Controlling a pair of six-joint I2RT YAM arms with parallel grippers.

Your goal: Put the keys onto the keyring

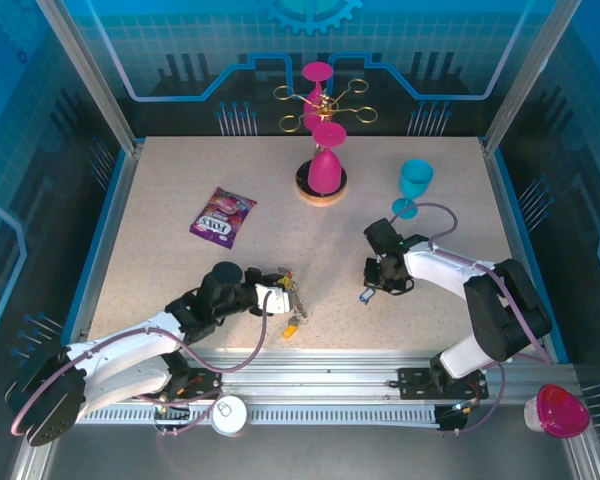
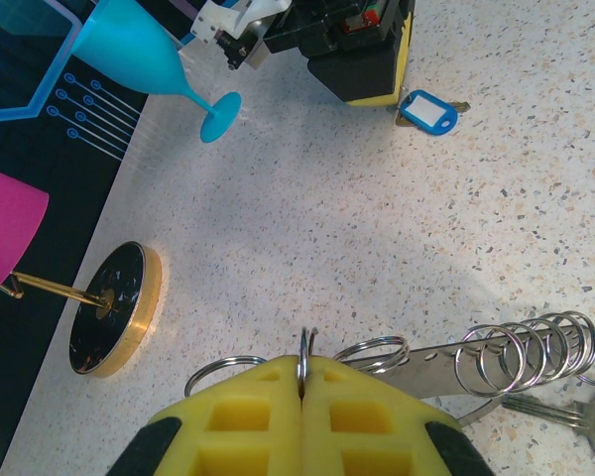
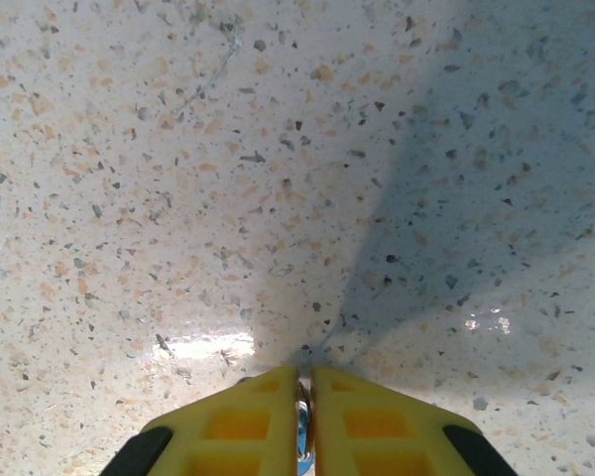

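Note:
The keyring (image 2: pixel 521 354) shows as a silver metal strip strung with several split rings, low over the table. My left gripper (image 2: pixel 303 382) is shut on one of those rings (image 2: pixel 304 349); from above, this gripper (image 1: pixel 283 293) sits at the table's near middle. A silver key (image 2: pixel 575 416) hangs at the strip's right end, and an orange-yellow tag (image 1: pixel 292 326) lies just below the gripper. The blue-tagged key (image 2: pixel 428 111) rests on the table at my right gripper (image 1: pixel 368 290). The right gripper (image 3: pixel 303 382) is still part open around that key's ring, with blue showing between its pads.
A purple snack packet (image 1: pixel 222 215) lies at the left. A gold rack with pink glasses stands on a round base (image 1: pixel 322 186) at the back middle. A cyan goblet (image 1: pixel 414 185) stands behind the right arm. A red cup (image 1: pixel 558 410) sits off the table's near right.

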